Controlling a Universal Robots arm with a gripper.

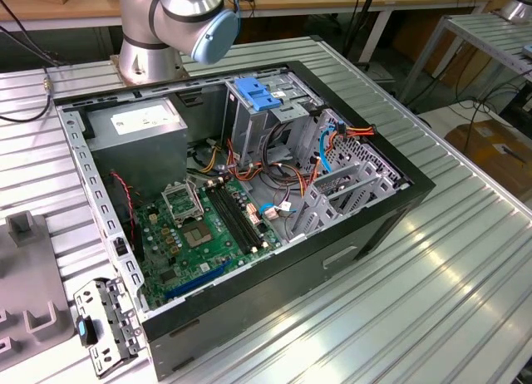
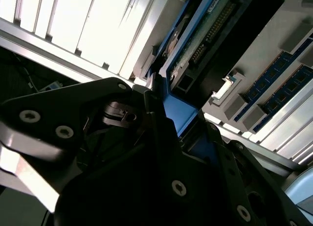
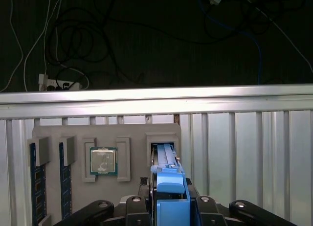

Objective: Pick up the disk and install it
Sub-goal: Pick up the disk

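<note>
Gripped the disk (image 3: 166,160) by its blue carrier between narrow-set fingers (image 3: 148,204); held it edge-up in the holder's (image 3: 54,133) slot on the surface (image 3: 244,152), lengthwise straight out from the gripper (image 3: 171,187).

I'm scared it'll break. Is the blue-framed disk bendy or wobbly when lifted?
Probably stiff and heavyish: the disk looks like metal in a blue plastic frame. It stands on edge in a slot of the grey holder, so outside it could tip over.
</note>
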